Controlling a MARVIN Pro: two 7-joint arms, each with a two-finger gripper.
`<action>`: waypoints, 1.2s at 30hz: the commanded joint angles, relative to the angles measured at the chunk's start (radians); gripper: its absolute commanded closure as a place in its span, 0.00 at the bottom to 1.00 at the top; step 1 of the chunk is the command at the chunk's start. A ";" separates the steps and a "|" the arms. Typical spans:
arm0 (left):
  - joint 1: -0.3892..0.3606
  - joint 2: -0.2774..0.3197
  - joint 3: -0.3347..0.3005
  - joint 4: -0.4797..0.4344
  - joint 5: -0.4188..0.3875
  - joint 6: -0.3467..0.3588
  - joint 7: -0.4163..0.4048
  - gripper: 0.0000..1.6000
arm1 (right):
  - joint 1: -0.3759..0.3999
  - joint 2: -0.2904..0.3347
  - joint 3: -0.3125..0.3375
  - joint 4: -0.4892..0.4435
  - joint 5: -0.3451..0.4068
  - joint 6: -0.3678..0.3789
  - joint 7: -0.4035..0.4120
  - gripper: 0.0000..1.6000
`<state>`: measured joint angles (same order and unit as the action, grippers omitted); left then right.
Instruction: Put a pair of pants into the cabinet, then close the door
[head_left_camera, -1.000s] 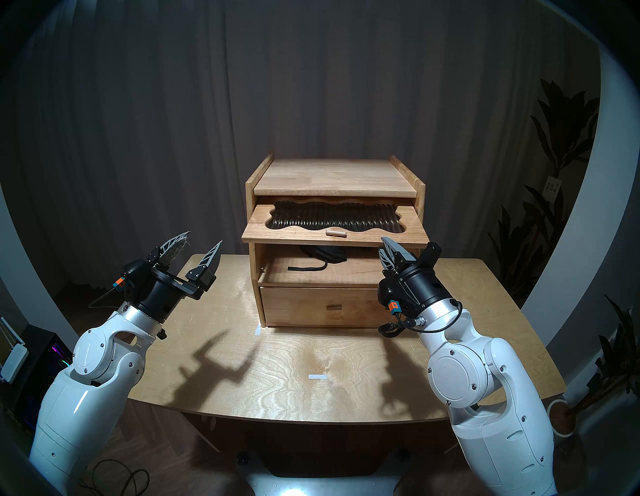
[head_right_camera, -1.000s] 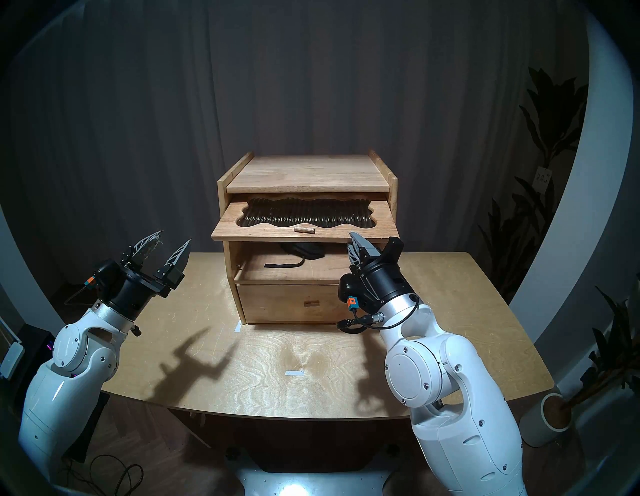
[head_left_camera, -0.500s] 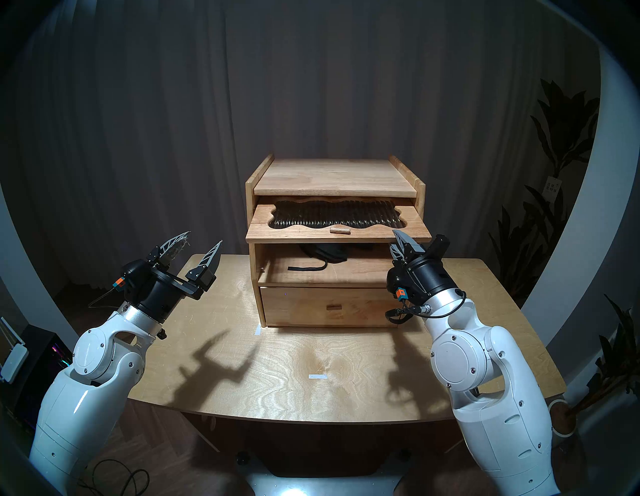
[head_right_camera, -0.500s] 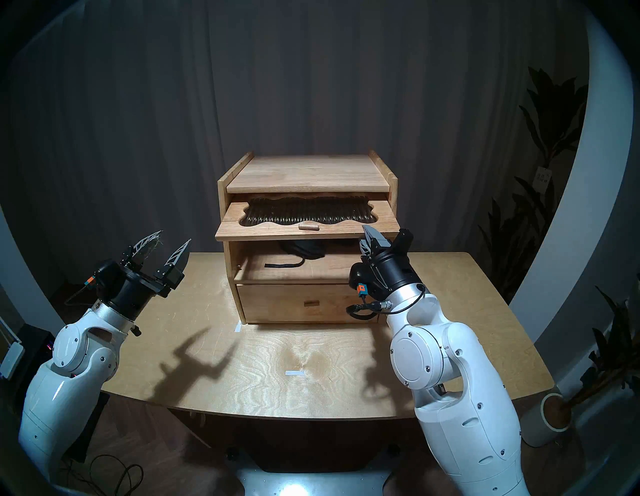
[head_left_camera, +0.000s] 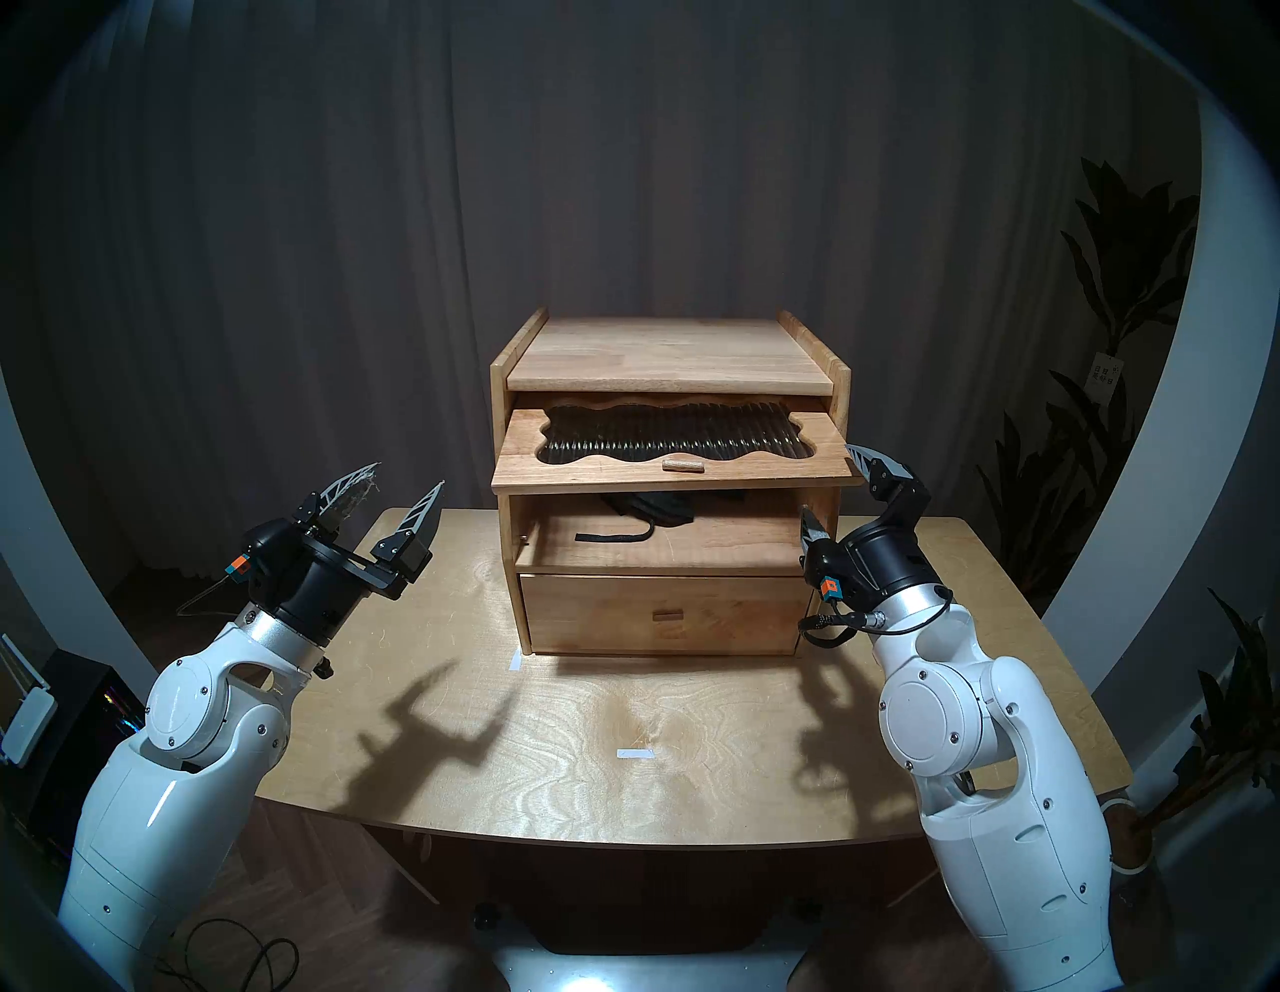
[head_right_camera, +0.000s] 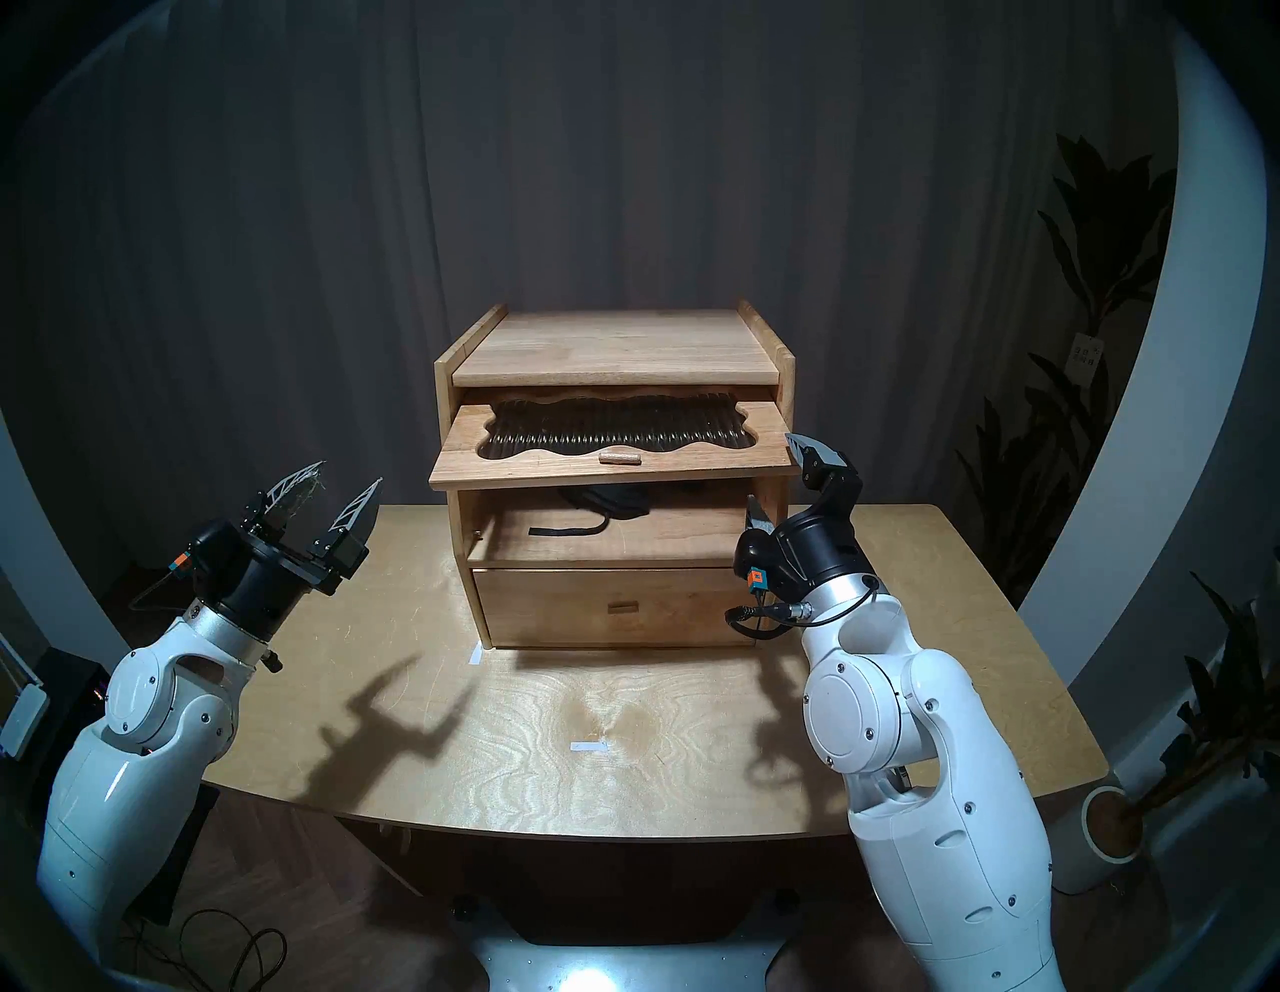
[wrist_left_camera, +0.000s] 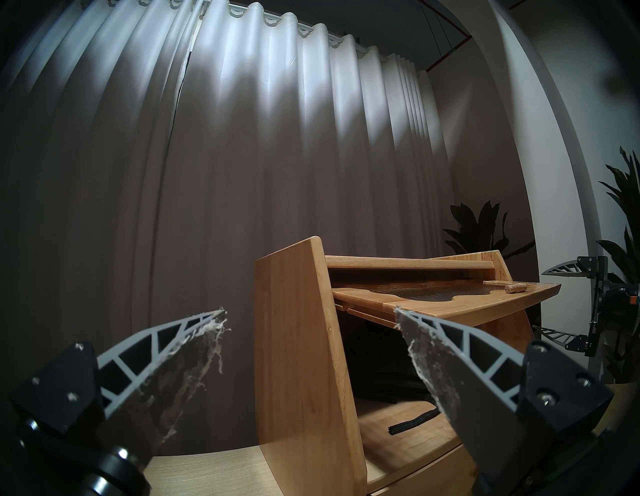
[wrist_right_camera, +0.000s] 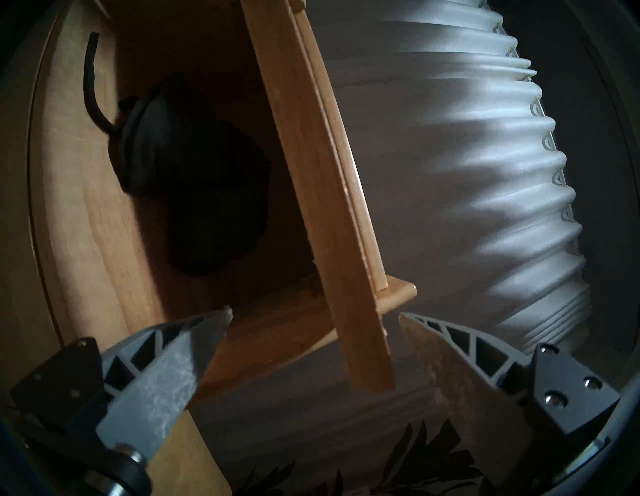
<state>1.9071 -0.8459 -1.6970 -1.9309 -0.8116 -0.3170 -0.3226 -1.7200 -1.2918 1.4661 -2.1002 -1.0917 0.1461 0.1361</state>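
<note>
The light-wood cabinet (head_left_camera: 668, 353) stands at the back of the table. Its door (head_left_camera: 672, 465), with ribbed dark glass and a peg knob, sticks out level above the open compartment. The dark pants (head_left_camera: 651, 511) lie inside, their black drawstring trailing forward, and they also show in the right wrist view as pants (wrist_right_camera: 194, 180). My right gripper (head_left_camera: 834, 490) is open around the door's right front corner, one finger above and one below; the door (wrist_right_camera: 346, 277) edge runs between them. My left gripper (head_left_camera: 409, 478) hangs open and empty over the table's left side, apart from the cabinet (wrist_left_camera: 294, 346).
A plain drawer front (head_left_camera: 665, 613) below the compartment is closed. The wooden table (head_left_camera: 623, 796) carries two white tape marks (head_left_camera: 635, 754). A curtain hangs behind the cabinet, and potted plants (head_left_camera: 1108, 312) stand to the right of the table.
My right gripper has moved right from under the door's front edge and gone from shut to open around the door's right corner. The door has drawn back slightly. The left arm has not moved.
</note>
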 joint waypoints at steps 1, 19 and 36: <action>-0.010 0.001 -0.009 -0.012 0.001 -0.008 0.000 0.00 | 0.114 -0.009 -0.044 0.019 -0.010 -0.039 -0.029 0.00; -0.010 0.001 -0.009 -0.012 0.001 -0.009 0.001 0.00 | 0.001 -0.016 -0.042 -0.036 0.050 -0.035 -0.007 1.00; -0.010 0.001 -0.008 -0.012 0.001 -0.010 0.001 0.00 | -0.098 0.010 -0.006 -0.107 0.121 -0.073 0.036 1.00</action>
<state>1.9071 -0.8449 -1.6969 -1.9306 -0.8117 -0.3178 -0.3215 -1.7594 -1.2882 1.4583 -2.1651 -0.9913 0.0795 0.1581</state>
